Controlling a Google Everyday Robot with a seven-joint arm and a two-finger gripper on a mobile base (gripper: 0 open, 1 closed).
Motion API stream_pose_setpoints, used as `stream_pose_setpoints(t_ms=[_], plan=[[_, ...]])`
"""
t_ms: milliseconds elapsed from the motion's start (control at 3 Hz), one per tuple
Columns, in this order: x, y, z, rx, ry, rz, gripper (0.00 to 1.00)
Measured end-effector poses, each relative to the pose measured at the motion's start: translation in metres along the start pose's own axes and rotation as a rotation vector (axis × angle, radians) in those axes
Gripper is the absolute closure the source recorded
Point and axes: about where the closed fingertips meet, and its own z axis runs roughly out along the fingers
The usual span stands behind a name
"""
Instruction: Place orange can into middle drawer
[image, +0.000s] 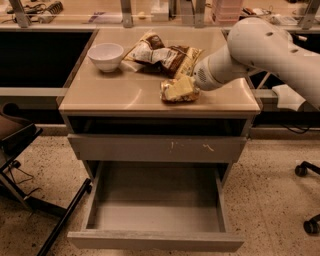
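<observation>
The orange can (176, 91), shiny gold with pale patterning, is tilted on its side low over the front right part of the cabinet top (115, 95). My gripper (191, 86) comes in from the right on the white arm (260, 47) and is shut on the can's right end; the fingers are mostly hidden behind the can. The middle drawer (156, 241) is pulled wide open below, with a plain front and a bare grey floor (155, 210). It lies straight below and in front of the can.
A white bowl (106, 55) and crinkled brown-and-white snack bags (162, 54) sit at the back of the top. A shut drawer front with white scratches (155, 148) is above the open drawer. A chair base (30, 200) stands left and caster wheels (302, 170) right.
</observation>
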Motion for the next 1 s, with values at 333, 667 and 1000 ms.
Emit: stream_pose_setpoints(t_ms=[333, 667, 1000], plan=[[0.022, -0.003, -0.051, 0.045, -0.040, 0.007, 1.00], [0.066, -0.015, -0.143, 0.185, -0.080, 0.056, 1.00], [0.111, -0.027, -0.229, 0.269, -0.108, 0.097, 1.00]])
